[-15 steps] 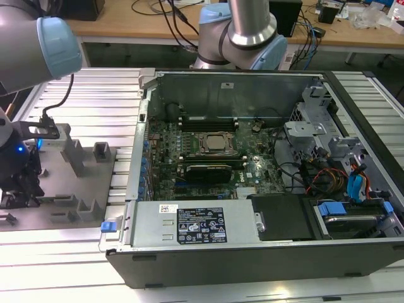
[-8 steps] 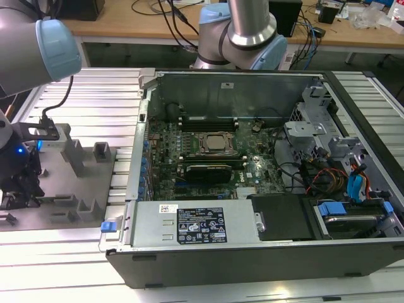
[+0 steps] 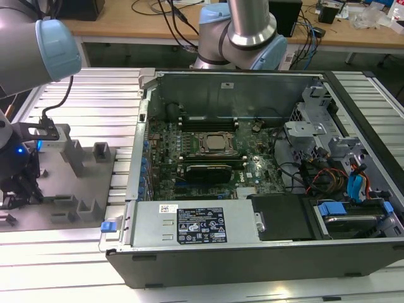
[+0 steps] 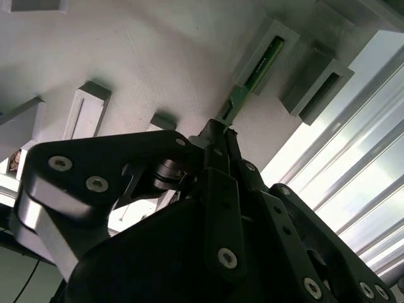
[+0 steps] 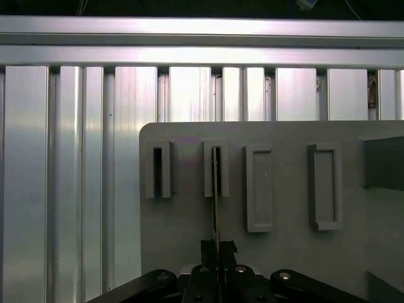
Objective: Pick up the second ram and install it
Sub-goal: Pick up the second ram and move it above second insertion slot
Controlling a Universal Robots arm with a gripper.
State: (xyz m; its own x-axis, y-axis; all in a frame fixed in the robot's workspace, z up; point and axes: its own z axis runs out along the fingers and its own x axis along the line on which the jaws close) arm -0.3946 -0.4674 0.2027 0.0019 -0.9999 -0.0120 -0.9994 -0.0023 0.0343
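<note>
While gripped, ram (endwise) occupies slot.

In the exterior view we look down from above the near side of the open computer case, with the grey tray at the exterior view's left. Both wrist views share that tray, seen close past the tool: the first squarely, the second obliquely.
</note>
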